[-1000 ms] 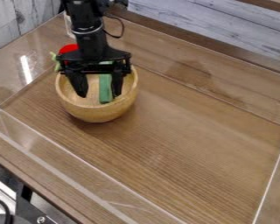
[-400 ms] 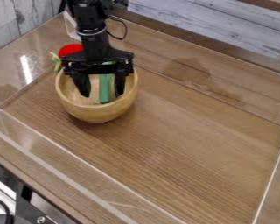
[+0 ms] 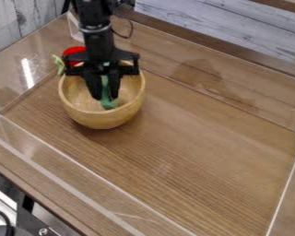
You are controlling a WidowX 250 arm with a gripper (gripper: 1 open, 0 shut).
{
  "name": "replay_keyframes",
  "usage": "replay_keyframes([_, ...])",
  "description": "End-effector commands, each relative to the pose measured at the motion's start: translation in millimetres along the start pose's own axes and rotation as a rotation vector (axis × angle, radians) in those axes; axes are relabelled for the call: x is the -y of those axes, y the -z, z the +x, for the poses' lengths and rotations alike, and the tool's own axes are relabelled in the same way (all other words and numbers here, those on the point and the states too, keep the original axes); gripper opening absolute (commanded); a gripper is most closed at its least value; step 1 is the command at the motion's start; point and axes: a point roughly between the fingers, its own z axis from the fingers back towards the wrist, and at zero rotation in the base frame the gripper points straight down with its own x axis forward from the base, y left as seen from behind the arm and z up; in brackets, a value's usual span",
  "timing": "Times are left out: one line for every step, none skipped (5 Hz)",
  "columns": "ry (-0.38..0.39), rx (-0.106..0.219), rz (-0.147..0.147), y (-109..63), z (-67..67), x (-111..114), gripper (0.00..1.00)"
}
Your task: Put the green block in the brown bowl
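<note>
Closer together now, the jaws of my end effector (image 3: 104,81) have closed in on the green block (image 3: 111,93), gripping it inside the brown bowl (image 3: 102,117). Light green and slim, the block shows only partly between my dark fingers; earlier they stood wide on either side of it.
</note>
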Motion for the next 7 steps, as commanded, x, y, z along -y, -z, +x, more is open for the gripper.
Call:
replay_keyframes([0.055,0.062,-0.024,-27.0,17.1,-4.9,1.00])
replay_keyframes([0.114,0.052,-0.027,-33.1,23.2,-9.5,0.00])
replay_keyframes([0.124,0.050,-0.022,-50.1,25.8,-6.0,1.00])
replay_keyframes([0.102,0.051,-0.022,-56.5,31.0,-2.9,1.00])
replay_keyframes([0.096,0.064,-0.034,-70.2,33.1,6.2,1.00])
replay_keyframes([0.120,0.067,-0.037,-78.2,28.7,26.1,1.00])
replay_keyframes([0.167,0.066,-0.041,-81.4,20.5,45.2,1.00])
